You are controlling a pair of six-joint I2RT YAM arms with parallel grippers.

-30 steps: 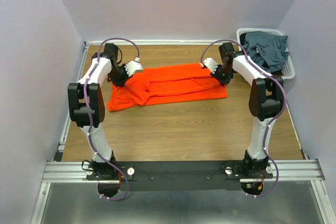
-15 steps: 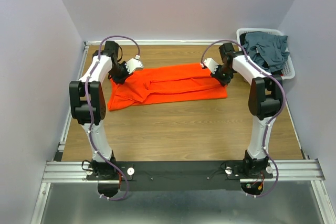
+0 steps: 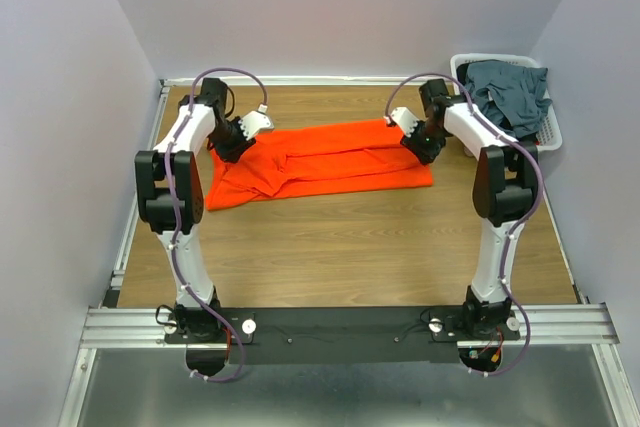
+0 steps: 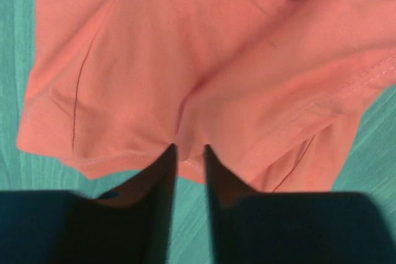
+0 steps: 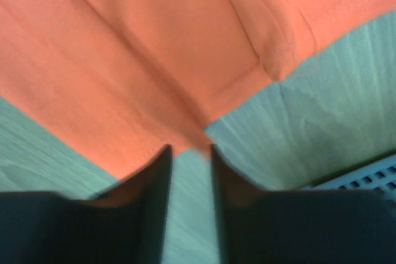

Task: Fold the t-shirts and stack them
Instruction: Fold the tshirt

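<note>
The orange-red t-shirt (image 3: 330,162) lies folded into a long strip across the far half of the table. My left gripper (image 3: 236,141) sits at its left end. In the left wrist view the left gripper (image 4: 189,148) is open, its tips at the hem of the shirt (image 4: 185,60), with table showing in the gap. My right gripper (image 3: 418,141) sits at the strip's right end. In the right wrist view the right gripper (image 5: 189,148) is open, and the shirt's (image 5: 154,47) corner lies just off its tips. Dark blue-grey t-shirts (image 3: 510,92) lie heaped in the basket.
The white slatted basket (image 3: 505,58) stands at the back right corner, close to my right arm; its edge (image 5: 365,177) shows low in the right wrist view. Walls enclose the table at the back and both sides.
Both grippers have gone from shut to open and let go of the orange-red shirt's ends. The left arm has edged slightly inward; the shirt lies almost as before.
</note>
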